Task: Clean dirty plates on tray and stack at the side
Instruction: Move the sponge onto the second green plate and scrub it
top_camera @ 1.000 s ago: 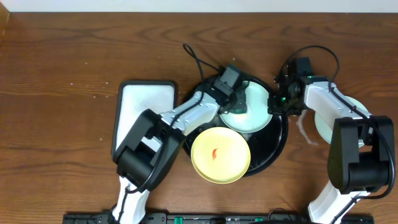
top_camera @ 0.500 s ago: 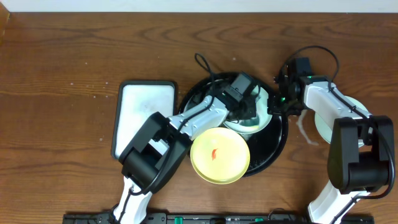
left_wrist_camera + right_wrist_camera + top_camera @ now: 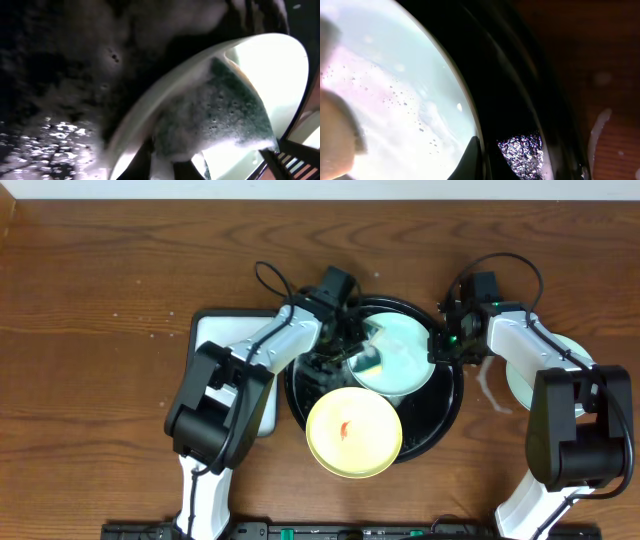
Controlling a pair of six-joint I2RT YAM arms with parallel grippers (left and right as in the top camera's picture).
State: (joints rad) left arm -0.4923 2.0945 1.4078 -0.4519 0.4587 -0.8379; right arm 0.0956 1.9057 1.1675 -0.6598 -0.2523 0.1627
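The black tray (image 3: 445, 415) holds a pale mint-green plate (image 3: 405, 355) and, at its front edge, a pale yellow plate (image 3: 353, 435) with a red-orange smear at its centre. My left gripper (image 3: 352, 350) is shut on a foamy green sponge (image 3: 215, 115), which presses on the left rim of the mint plate (image 3: 272, 70). My right gripper (image 3: 438, 348) is shut on that plate's right rim. In the right wrist view one dark fingertip (image 3: 470, 160) lies over the edge of the plate (image 3: 395, 85). A second mint-green plate (image 3: 520, 385) lies on the table at the right, partly under the right arm.
A white rectangular tray (image 3: 225, 340) with a dark rim lies left of the black tray, partly under the left arm. A streak of foam (image 3: 490, 392) marks the wood between the black tray and the right-hand plate. Soapy water glistens in the tray's bottom (image 3: 517, 155).
My left arm has swung from the middle of the mint plate back to its left rim, carrying the sponge. The right arm and the yellow plate have not moved.
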